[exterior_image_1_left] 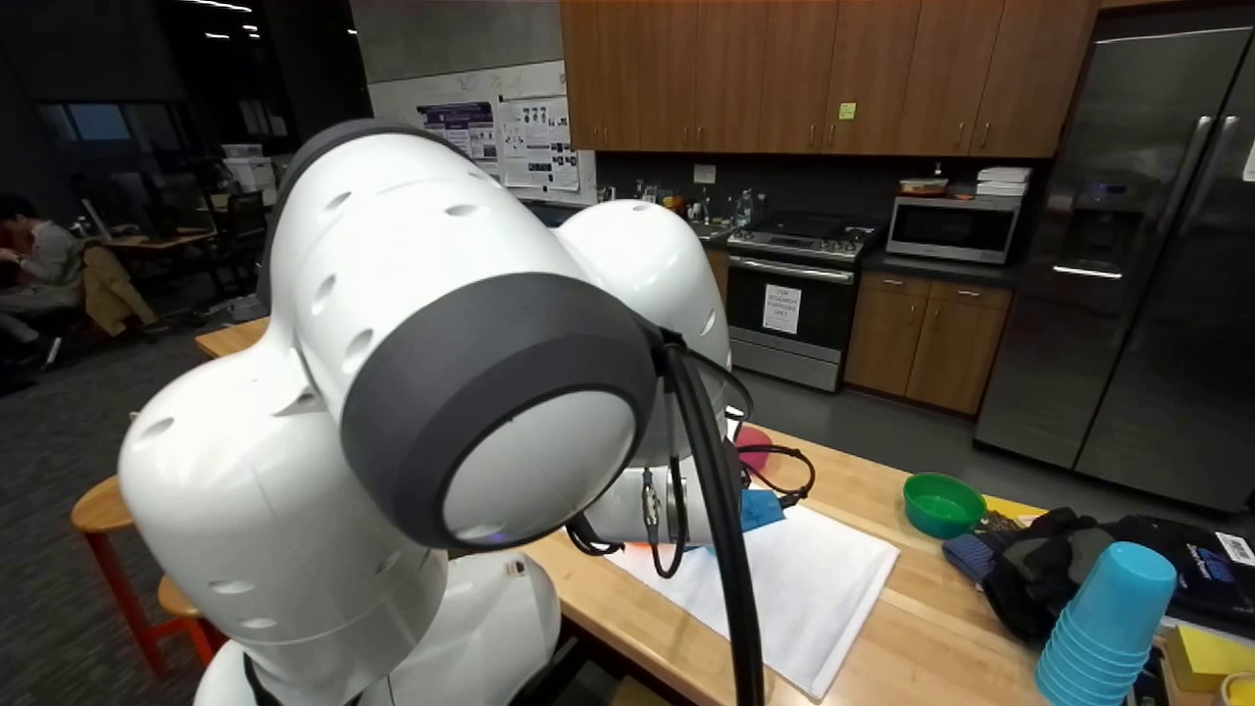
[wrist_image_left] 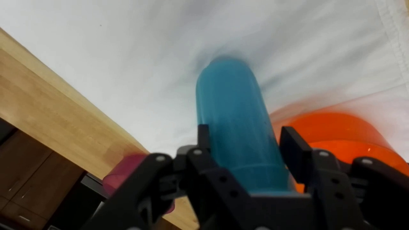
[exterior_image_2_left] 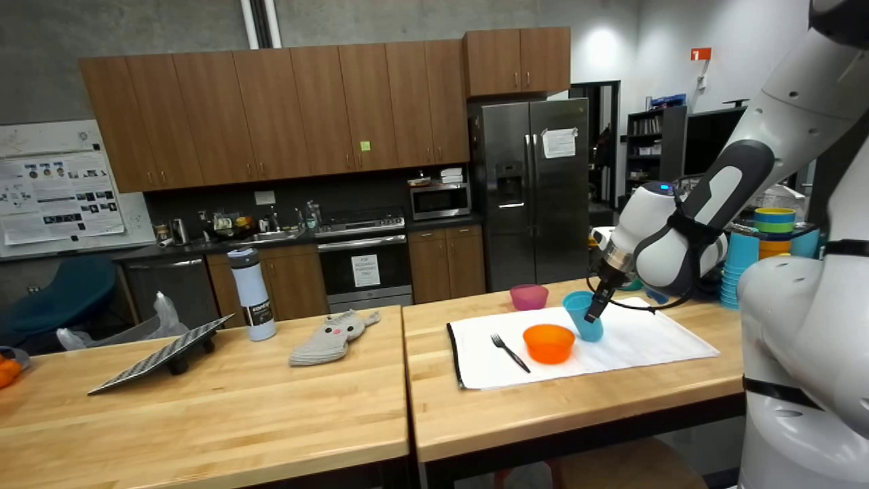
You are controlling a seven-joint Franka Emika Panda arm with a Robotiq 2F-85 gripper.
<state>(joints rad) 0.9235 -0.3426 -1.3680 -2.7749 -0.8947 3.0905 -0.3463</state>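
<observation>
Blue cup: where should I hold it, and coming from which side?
Take the blue cup across its outer wall below the rim, from above at the rim end. It tilts over the white cloth, rim up, narrowing toward the base, so the wider top likely resists slipping through. The end effector straddles it there.

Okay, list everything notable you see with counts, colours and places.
Worktables: two, tan, side by side
Cloth: one, white, on worktable
Bowl: one, orange, on cloth
Cup: one, blue, beside that bowl
Fork: one, black, on cloth
Bowl: one, pink, beside cloth
Bowl: one, green, on worktable
Stacked cups: several, blue, on worktable
Bottle: one, pale, on worktable
Knitted item: one, grey, near bottle
Fridge: one, grey, background
Arm: one, white, over worktable
Gripper: one, black, astride cup
</observation>
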